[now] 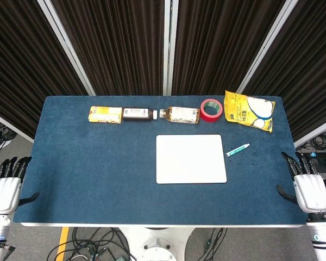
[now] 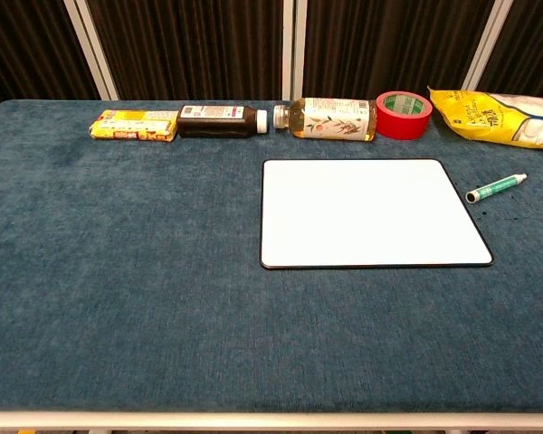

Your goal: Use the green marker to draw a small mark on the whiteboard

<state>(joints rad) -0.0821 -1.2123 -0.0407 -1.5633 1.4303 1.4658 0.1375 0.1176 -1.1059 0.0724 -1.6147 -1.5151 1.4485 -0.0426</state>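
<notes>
While lying flat beside the whiteboard (image 1: 191,159), well to the left of the right hand (image 1: 309,190) fingers: green marker (image 1: 238,150), likely light, stiff, slippery. Best pinched mid-barrel. Both hands empty, fingers apart, left hand (image 1: 4,191) far off.

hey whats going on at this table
Nothing is being handled right now. The left robot hand and the right robot hand hover by the near corners of the blue table, both holding nothing, fingers apart. The green marker lies just right of the whiteboard, which shows no mark. Along the far edge sit a yellow box, a dark bottle, a clear bottle, red tape and a yellow bag.
</notes>
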